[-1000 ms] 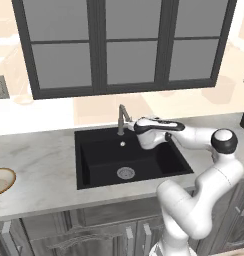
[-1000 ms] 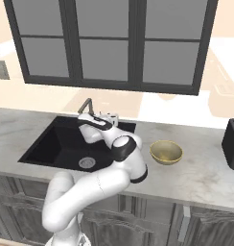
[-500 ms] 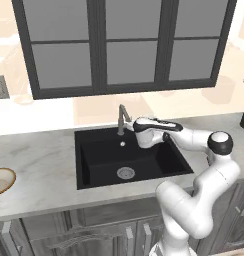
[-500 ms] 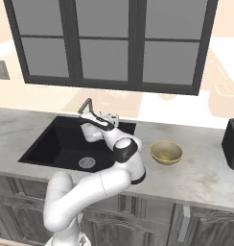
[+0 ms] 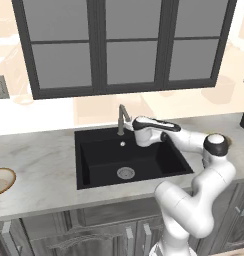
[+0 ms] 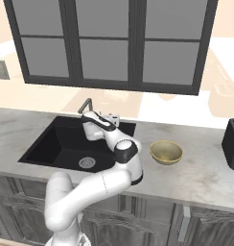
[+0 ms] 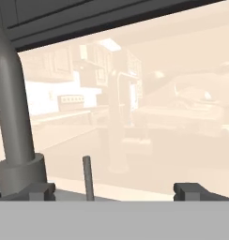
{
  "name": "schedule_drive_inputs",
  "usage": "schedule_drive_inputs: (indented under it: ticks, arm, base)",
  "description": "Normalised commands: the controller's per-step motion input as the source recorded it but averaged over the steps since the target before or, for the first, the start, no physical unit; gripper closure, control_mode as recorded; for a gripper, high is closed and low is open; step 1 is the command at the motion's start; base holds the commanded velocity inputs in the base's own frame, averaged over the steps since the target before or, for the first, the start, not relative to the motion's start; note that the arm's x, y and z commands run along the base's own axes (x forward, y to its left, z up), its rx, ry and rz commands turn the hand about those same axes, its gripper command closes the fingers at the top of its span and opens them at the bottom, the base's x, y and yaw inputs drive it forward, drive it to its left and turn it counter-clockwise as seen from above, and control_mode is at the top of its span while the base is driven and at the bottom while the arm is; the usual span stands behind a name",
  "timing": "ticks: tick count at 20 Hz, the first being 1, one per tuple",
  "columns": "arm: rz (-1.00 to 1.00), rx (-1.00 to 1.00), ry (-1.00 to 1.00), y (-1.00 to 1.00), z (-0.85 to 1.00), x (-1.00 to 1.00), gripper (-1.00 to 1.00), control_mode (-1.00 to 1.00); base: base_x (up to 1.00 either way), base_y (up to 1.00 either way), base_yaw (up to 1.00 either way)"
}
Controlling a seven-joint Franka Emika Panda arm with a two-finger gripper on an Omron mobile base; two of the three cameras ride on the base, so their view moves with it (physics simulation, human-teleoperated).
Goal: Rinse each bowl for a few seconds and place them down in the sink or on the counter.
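Note:
The black sink (image 5: pixel 104 150) (image 6: pixel 52 141) lies in the marbled counter (image 5: pixel 39 167) (image 6: pixel 200 175). Behind the basin rises the grey faucet (image 5: pixel 122 118) (image 6: pixel 85 106) (image 7: pixel 14 117). My gripper (image 5: pixel 131 130) (image 6: pixel 88 126) (image 7: pixel 114 191) hangs level just right of the faucet base, over the basin's back edge, open and holding nothing. In the hand view a thin grey rod (image 7: pixel 87 176) stands between the fingertips (image 7: pixel 191 190). The shallow tan-rimmed bowl (image 5: pixel 1 180) rests on the counter far left. The olive-yellow bowl (image 6: pixel 166 152) sits on the counter right of the sink.
A silver drain (image 5: pixel 125 173) (image 6: pixel 87 162) marks the basin floor. A black appliance (image 6: pixel 231 139) stands at the counter's far right. A dark-framed wall cabinet hangs above the sink. Grey cabinets (image 6: pixel 195 226) sit below the counter.
The hand has crept slightly closer to the faucet. The jaws stay wide and both bowls lie where they were.

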Motion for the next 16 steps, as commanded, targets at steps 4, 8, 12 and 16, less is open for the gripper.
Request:
schedule_drive_inputs:
  ticks: [4, 8, 12, 16]
  arm:
    - [0.0, 0.01, 0.0, 0.0, -0.07, 0.21, -1.0, -1.0]
    - [0.0, 0.01, 0.0, 0.0, -0.09, 0.22, -1.0, -1.0]
    - [0.0, 0.02, 0.0, 0.0, -0.13, 0.21, -1.0, -1.0]
    - [0.0, 0.03, 0.0, 0.0, -0.17, 0.19, -1.0, -1.0]
  base:
    - [0.0, 0.0, 0.0]
    - [0.0, 0.0, 0.0]
    - [0.0, 0.0, 0.0]
    - [0.0, 0.0, 0.0]
